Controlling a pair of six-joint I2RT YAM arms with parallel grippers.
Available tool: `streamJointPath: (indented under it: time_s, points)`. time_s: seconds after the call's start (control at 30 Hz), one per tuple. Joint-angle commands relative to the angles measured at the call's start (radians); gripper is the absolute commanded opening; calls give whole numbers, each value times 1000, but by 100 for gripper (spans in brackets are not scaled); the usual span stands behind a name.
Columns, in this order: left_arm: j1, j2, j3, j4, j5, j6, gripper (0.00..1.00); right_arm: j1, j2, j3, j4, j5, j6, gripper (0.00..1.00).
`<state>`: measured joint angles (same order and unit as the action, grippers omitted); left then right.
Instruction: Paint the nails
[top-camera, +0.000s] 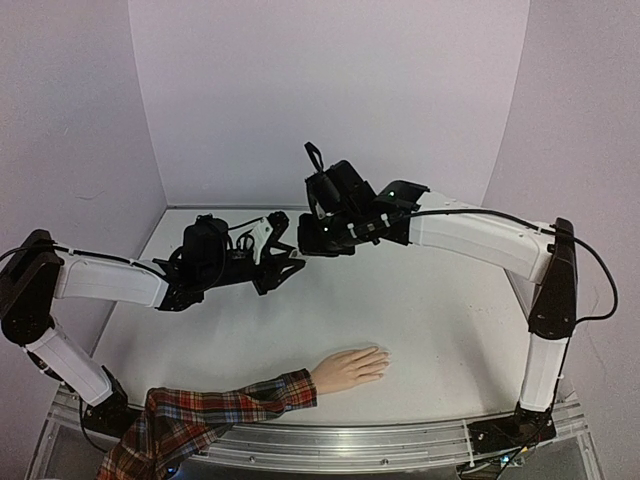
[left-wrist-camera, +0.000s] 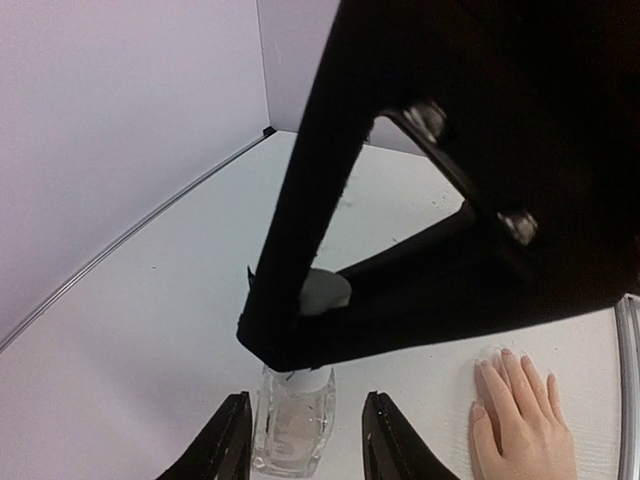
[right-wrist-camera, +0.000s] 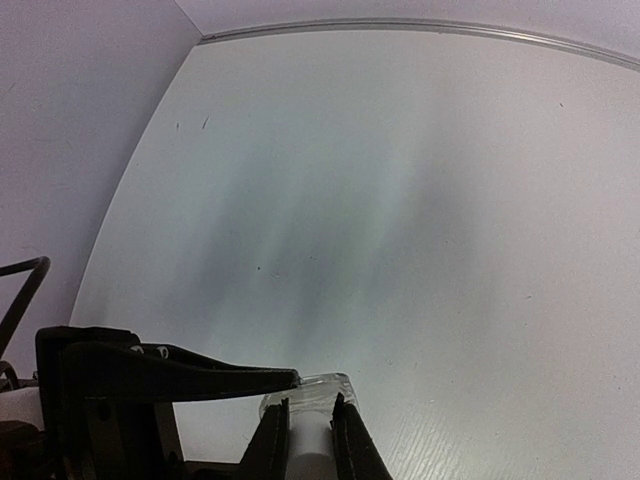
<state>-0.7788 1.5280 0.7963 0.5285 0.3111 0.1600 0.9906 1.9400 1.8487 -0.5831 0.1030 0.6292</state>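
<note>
My right pincer (right-wrist-camera: 311, 405) pinched on the white cap (left-wrist-camera: 322, 293), left pincer (left-wrist-camera: 307, 398) straddling the clear bottle (left-wrist-camera: 293, 425), can't tell if it's clamped, nails (left-wrist-camera: 504, 353) on the mannequin hand (top-camera: 350, 368) flat on the table (top-camera: 440, 310) near its front edge, well apart from both pincers

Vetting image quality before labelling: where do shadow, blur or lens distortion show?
Top external: even light, everything sharp. Left wrist: right pincer looms close, a dark silhouette over the bottle. Right wrist: streaky soft shadows across the table, its far edge bowed by the lens.
</note>
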Motion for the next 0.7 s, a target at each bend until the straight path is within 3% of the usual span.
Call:
streamJointPath:
  time_s: [0.0, 0.17, 0.3, 0.4, 0.67]
  points:
    - [-1, 1, 24, 48, 14, 12, 35, 11, 17, 61, 8, 0, -2, 0]
    - [0, 3, 35, 25, 10, 17, 25, 15, 19, 66, 8, 5, -2, 0]
    - [0, 3, 34, 22, 7, 18, 40, 16, 9, 64, 8, 12, -8, 0]
    - [-1, 8, 36, 19, 5, 15, 44, 15, 8, 63, 8, 7, -8, 0]
    - [0, 12, 46, 7, -9, 21, 29, 18, 14, 70, 8, 3, -7, 0]
